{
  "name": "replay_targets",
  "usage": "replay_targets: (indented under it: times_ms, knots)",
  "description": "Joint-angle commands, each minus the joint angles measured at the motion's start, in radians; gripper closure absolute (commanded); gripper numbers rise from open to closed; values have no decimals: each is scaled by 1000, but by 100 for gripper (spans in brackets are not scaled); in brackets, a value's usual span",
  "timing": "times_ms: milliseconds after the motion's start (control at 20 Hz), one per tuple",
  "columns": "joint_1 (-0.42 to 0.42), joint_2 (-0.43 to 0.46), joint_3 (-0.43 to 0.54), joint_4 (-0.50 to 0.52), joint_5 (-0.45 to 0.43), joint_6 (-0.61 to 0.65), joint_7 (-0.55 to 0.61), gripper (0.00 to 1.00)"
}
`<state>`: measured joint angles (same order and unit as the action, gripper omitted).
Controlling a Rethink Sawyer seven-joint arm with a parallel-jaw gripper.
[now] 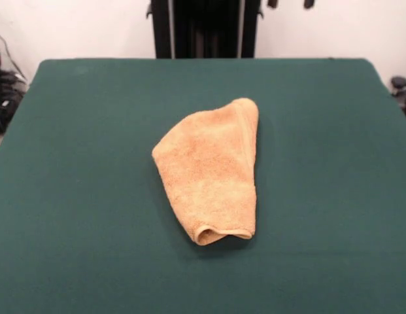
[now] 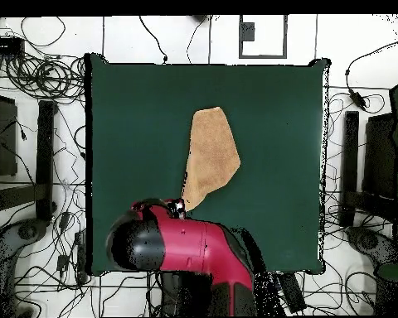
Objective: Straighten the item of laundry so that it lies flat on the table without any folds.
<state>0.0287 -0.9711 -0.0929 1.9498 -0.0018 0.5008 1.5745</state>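
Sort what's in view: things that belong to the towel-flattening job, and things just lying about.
Job: folded orange-tan towel; green table; red robot arm, drawn back by the table's edge.

Lying about: tangled cables on the floor around the table; black stands at its sides.

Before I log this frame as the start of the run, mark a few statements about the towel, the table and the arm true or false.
1. The towel lies fully spread out with no folds. False: it is folded over itself into a tapered shape, with a rolled edge at its near end in the front view.
2. The towel rests near the middle of the green table. True.
3. The towel hangs over the table's edge. False: it lies wholly on the top.
4. The red arm shows in the overhead view. True.
5. The arm is pressing on the towel in the front view. False: no arm reaches the towel there.
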Motion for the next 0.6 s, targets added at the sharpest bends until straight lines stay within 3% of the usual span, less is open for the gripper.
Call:
replay_targets:
  times_ms: [50, 600]
  knots:
    - [7, 195, -21, -163, 18, -76, 256, 0]
    - [-22, 357, -8, -270, 64, -172, 249, 0]
